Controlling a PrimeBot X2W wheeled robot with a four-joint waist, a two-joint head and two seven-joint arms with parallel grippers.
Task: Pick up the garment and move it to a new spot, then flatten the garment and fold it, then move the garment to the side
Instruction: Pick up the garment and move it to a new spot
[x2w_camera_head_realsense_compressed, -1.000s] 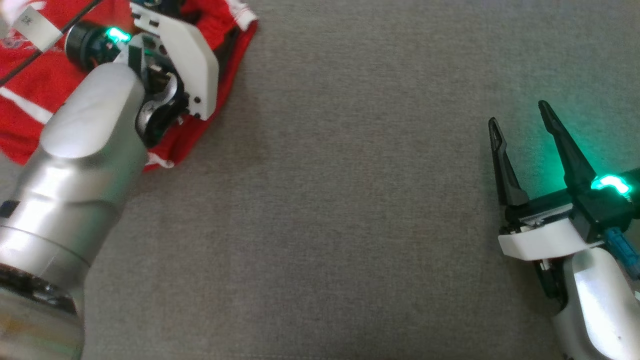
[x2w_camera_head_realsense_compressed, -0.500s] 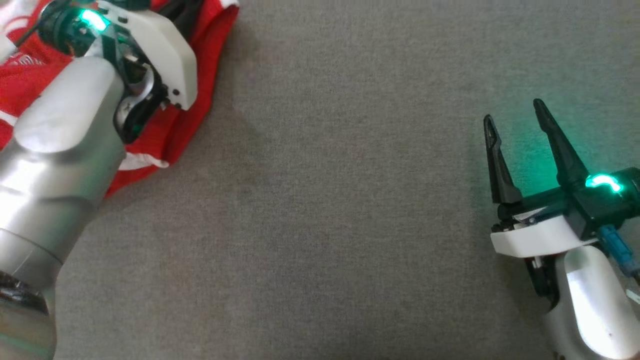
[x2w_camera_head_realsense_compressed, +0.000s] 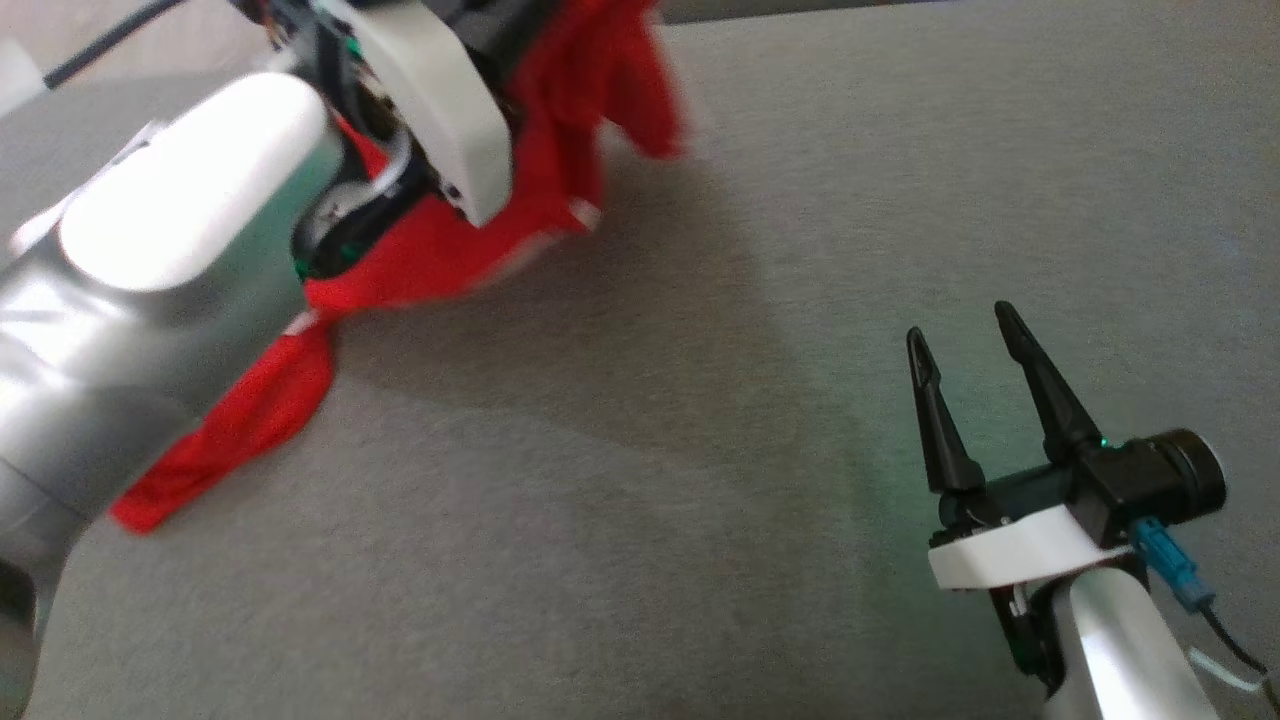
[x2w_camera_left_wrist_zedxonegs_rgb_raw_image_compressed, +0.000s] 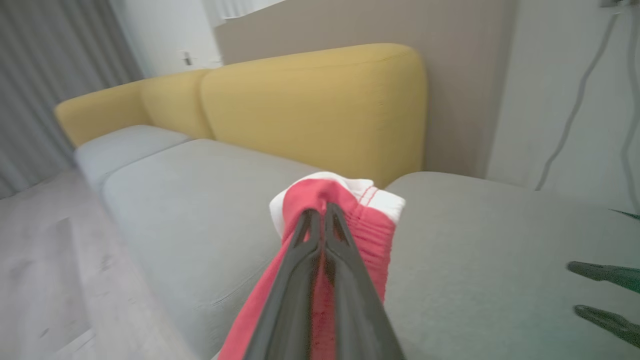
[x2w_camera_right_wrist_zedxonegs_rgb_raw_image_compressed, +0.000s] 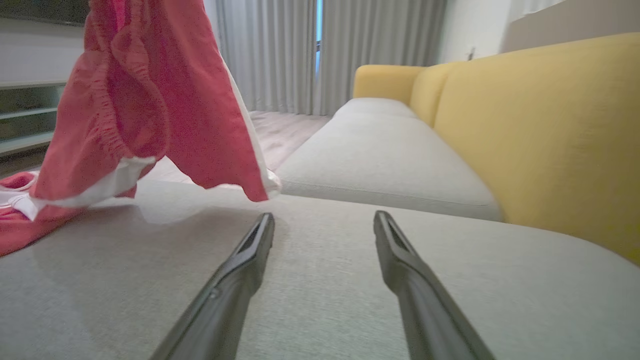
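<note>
The garment (x2w_camera_head_realsense_compressed: 560, 170) is red with white trim and hangs lifted at the upper left of the head view, its lower end (x2w_camera_head_realsense_compressed: 230, 430) trailing on the grey cushion. In the left wrist view my left gripper (x2w_camera_left_wrist_zedxonegs_rgb_raw_image_compressed: 318, 216) is shut on the garment's red, white-edged elastic hem (x2w_camera_left_wrist_zedxonegs_rgb_raw_image_compressed: 350, 205). From the right wrist view the garment (x2w_camera_right_wrist_zedxonegs_rgb_raw_image_compressed: 150, 100) dangles at upper left, part of it still lying on the cushion. My right gripper (x2w_camera_head_realsense_compressed: 965, 335) stands open and empty at the lower right, well apart from the cloth; its two fingers (x2w_camera_right_wrist_zedxonegs_rgb_raw_image_compressed: 250, 245) spread over bare cushion.
The work surface is a grey sofa seat (x2w_camera_head_realsense_compressed: 700, 450). Yellow backrest cushions (x2w_camera_right_wrist_zedxonegs_rgb_raw_image_compressed: 550, 125) rise beyond it. A second grey seat (x2w_camera_right_wrist_zedxonegs_rgb_raw_image_compressed: 380, 150) extends farther away, with curtains (x2w_camera_right_wrist_zedxonegs_rgb_raw_image_compressed: 300, 50) and floor behind. Cables (x2w_camera_left_wrist_zedxonegs_rgb_raw_image_compressed: 575, 110) hang by the wall.
My left gripper shut on the garment and raised it off the cushion, so the cloth now hangs. The head camera shifted. The right gripper stayed open.
</note>
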